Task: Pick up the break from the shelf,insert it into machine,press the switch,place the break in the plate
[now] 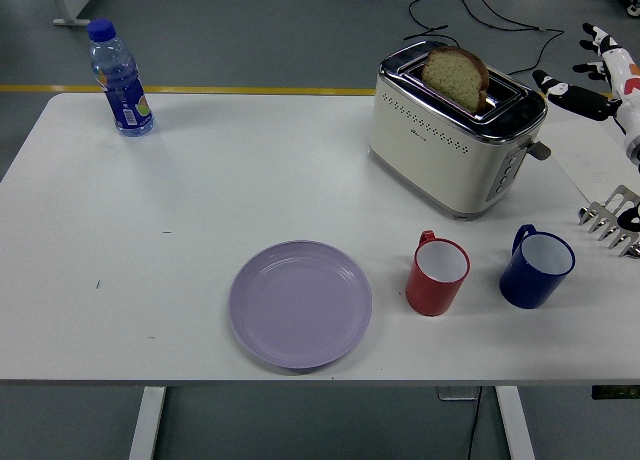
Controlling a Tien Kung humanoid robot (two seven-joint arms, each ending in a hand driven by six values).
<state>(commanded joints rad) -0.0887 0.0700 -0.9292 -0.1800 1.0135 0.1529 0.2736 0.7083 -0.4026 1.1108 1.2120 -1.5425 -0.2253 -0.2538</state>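
Observation:
A slice of bread (pixel 455 75) stands up out of the slot of the cream and chrome toaster (pixel 455 140) at the table's back right. The toaster's lever (pixel 540 150) sticks out on its right end. A lilac plate (pixel 300 303) lies empty near the front middle. My right hand (pixel 598 78) is raised at the right edge, to the right of the toaster at the height of its top, fingers spread and holding nothing. A small metal rack (pixel 612 223) stands at the table's right edge, below the hand. My left hand is out of view.
A red mug (pixel 438 274) and a blue mug (pixel 536 267) stand in front of the toaster, between it and the table's near edge. A blue water bottle (pixel 119 78) stands at the back left. Cables lie on the floor behind the table.

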